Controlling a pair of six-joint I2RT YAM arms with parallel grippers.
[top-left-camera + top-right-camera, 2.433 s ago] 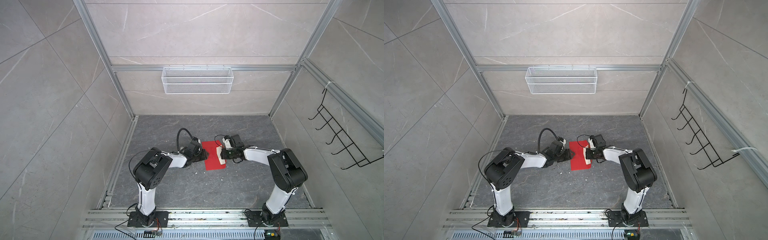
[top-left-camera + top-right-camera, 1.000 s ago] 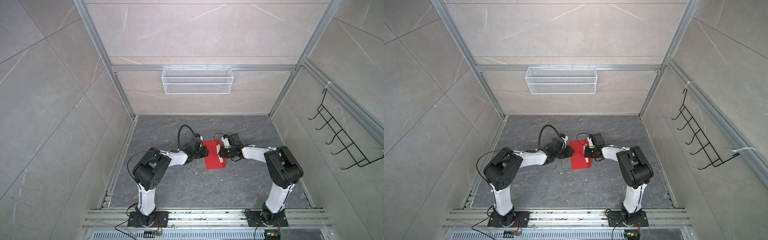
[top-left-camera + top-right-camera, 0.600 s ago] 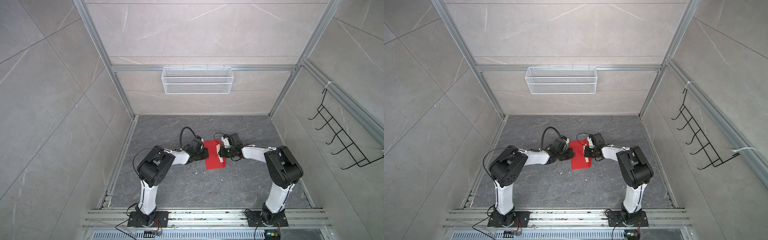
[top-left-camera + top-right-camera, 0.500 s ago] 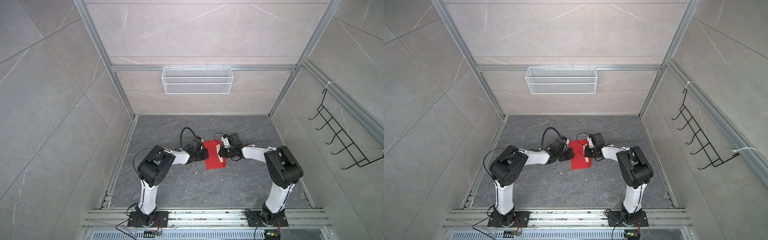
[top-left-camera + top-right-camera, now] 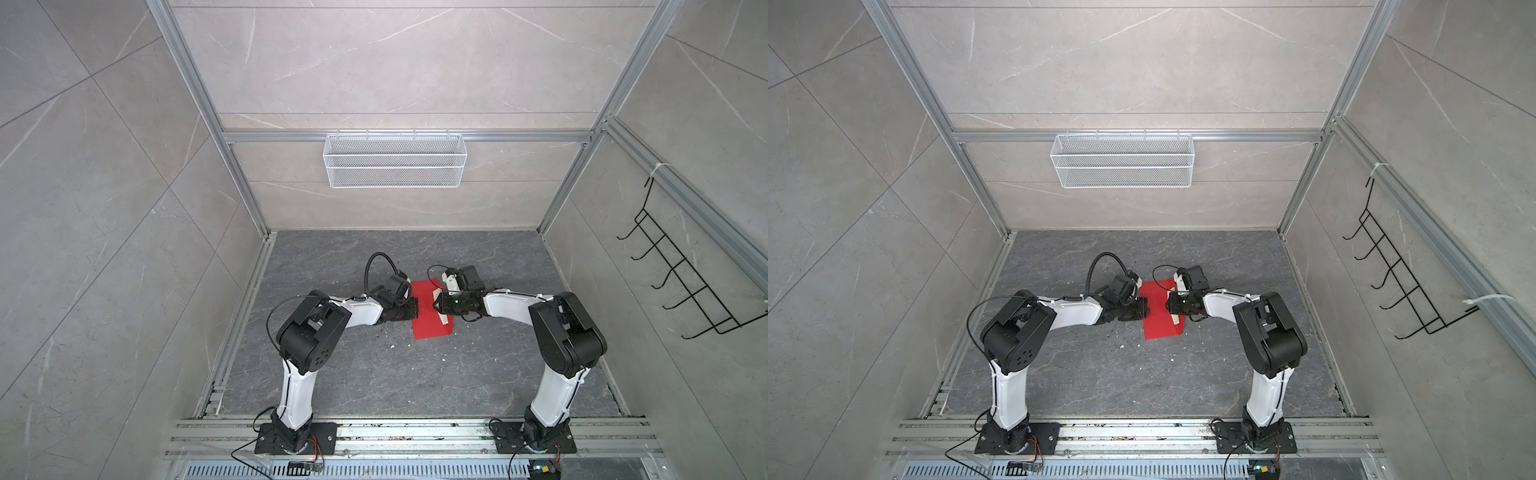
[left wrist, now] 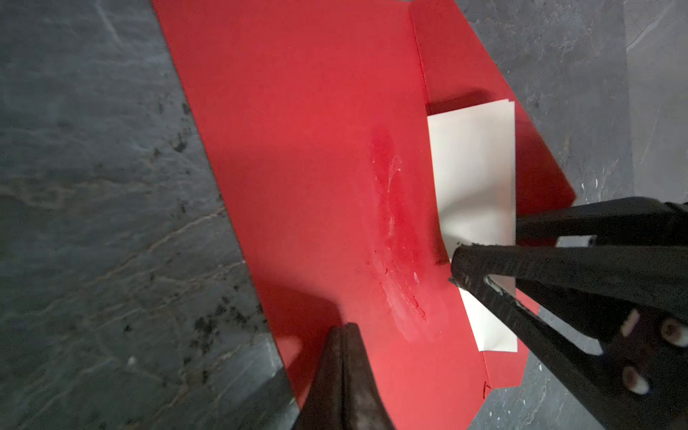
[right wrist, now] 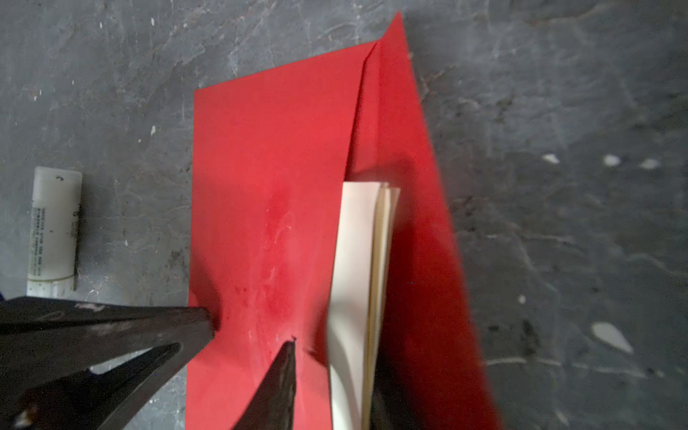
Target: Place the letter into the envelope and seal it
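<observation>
The red envelope (image 5: 428,328) (image 5: 1160,326) lies flat mid-floor between both arms. Its flap (image 7: 417,208) stands open. The folded cream letter (image 6: 473,167) (image 7: 359,260) sticks partly out of the envelope's mouth, over the flap. My left gripper (image 6: 344,327) (image 5: 414,309) is shut, with its tip resting on the envelope's panel near the edge opposite the mouth. My right gripper (image 7: 335,368) (image 6: 486,245) is at the mouth with its fingers apart. One finger lies on the red panel, the other behind the letter's edge. A shiny glue smear (image 6: 394,238) marks the panel.
A white glue stick (image 7: 54,227) lies on the grey floor beside the envelope, near my left gripper. White crumbs dot the floor. A wire basket (image 5: 395,166) hangs on the back wall and a black hook rack (image 5: 681,282) on the right wall.
My right gripper's fingers have come apart at the letter. My left gripper has moved in a little and sits on the envelope's edge. The envelope has shifted slightly to the right.
</observation>
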